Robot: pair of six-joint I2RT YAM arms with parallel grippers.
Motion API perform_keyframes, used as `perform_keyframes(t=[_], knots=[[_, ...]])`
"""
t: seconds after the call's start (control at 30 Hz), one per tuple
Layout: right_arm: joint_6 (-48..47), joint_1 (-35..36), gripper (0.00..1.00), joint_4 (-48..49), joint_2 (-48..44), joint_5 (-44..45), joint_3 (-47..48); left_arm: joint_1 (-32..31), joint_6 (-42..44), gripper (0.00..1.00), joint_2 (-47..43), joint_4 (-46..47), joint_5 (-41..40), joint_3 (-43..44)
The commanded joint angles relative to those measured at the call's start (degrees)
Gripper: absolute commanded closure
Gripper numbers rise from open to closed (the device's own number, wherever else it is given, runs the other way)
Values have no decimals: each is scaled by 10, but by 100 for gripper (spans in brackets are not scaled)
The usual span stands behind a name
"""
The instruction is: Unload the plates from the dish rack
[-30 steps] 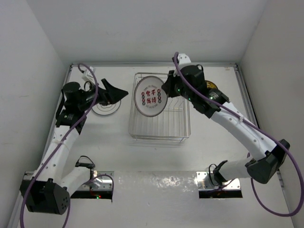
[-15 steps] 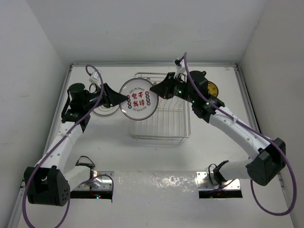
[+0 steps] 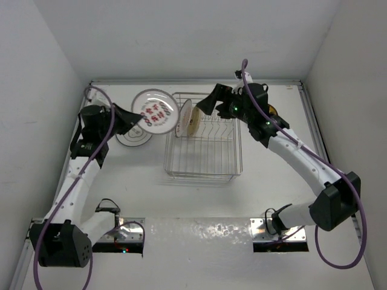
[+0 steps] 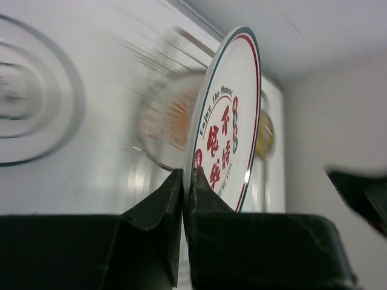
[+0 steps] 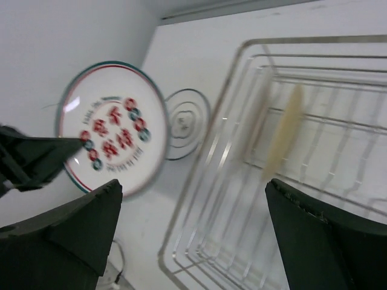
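Top view, left claw (image 3: 138, 119): I keep it closed on the rim of the printed plate (image 3: 155, 111), above the far left part of the table (image 3: 199, 205).
Top view, printed plate: white, with red characters and a dark rim line. It is in the air, tilted, between the ringed plate (image 3: 133, 138) and the far left corner of the dish rack (image 3: 203, 176).
Top view, ringed plate: it lies flat on the table near the left edge, just beside my left claw.
Top view, dish rack: it stands in the middle of the table's far half. Two plates, a white one with red print and a cream one (image 3: 192, 118), are upright at its far left end.
Top view, right claw (image 3: 207, 107): over the far side of the rack, just right of the cream plate and apart from it.
Left wrist view, left claw (image 4: 184, 196): both fingers pinch the lower rim of the printed plate (image 4: 227, 130), which stands nearly on edge.
Left wrist view, background: the ringed plate (image 4: 27, 109) at the left and the cream plate (image 4: 169, 121) behind, both blurred.
Right wrist view, right claw (image 5: 193, 187): my fingers stand wide apart, with nothing between them.
Right wrist view, below: the dish rack (image 5: 242, 47) with the cream plate (image 5: 284, 136) on edge, blurred. Left of the rack, the printed plate (image 5: 112, 136) is held by my left claw (image 5: 69, 147), and the ringed plate (image 5: 187, 124) is flat on the table (image 5: 199, 36).
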Motion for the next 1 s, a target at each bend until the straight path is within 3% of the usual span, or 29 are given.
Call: perform_keyframes(t=[0.0,0.13,0.4,0.67,0.77,0.8,0.87,0.9,0.97], knots=[[-42,-6,1,-140,-16,114,34,63,-51,100,-2,-57,-207,9],[-57,-6,1,-162,-25,106,27,93,-72,100,97,-42,-227,8],[-121,-6,1,-178,-31,79,28,115,-86,100,214,29,-230,25],[-142,-5,1,-207,12,86,46,121,-98,81,292,57,-232,10],[-141,-2,1,-210,30,83,66,121,-101,57,317,64,-225,10],[-141,3,1,-214,49,87,77,121,-102,41,326,61,-224,14],[-152,21,1,-260,82,120,135,119,-97,24,332,39,-219,22],[-156,29,1,-281,101,140,162,117,-90,0,338,25,-219,38],[-162,46,1,-330,159,197,234,107,-68,0,346,-41,-249,63]])
